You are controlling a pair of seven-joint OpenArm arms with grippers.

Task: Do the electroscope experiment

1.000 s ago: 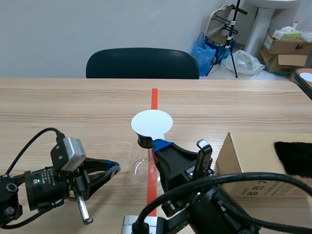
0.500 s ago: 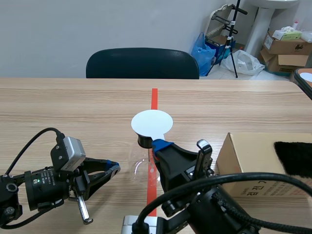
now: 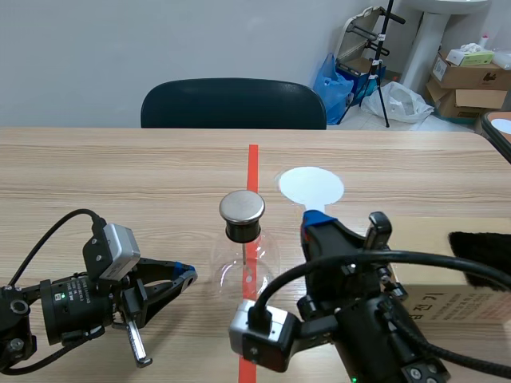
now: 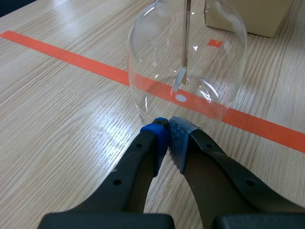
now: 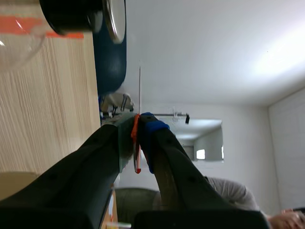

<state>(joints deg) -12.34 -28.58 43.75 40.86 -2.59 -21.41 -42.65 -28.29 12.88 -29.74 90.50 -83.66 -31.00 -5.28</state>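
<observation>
The electroscope, a clear glass flask [image 3: 242, 267] with a black neck and a round metal cap [image 3: 242, 206], stands on the red tape line at mid table. My right gripper [image 3: 314, 216] is raised just right of the cap, shut on the handle of a white disc [image 3: 310, 185] held above the table. In the right wrist view the disc [image 5: 139, 90] shows edge-on, its orange handle [image 5: 136, 143] pinched between the pads, with the cap [image 5: 114, 21] off to one side. My left gripper [image 4: 167, 133] lies low on the table, shut on nothing, its tips at the flask [image 4: 157, 71] base.
A cardboard box [image 3: 455, 279] with a black furry cloth [image 3: 481, 257] on it sits at the right, behind my right arm. A dark chair [image 3: 233, 104] stands at the table's far edge. Inside the flask hangs a metal rod [image 4: 186, 43] with small leaves.
My right gripper has carried the white disc from over the flask's cap to the right, uncovering the metal cap. The left arm has not moved.
</observation>
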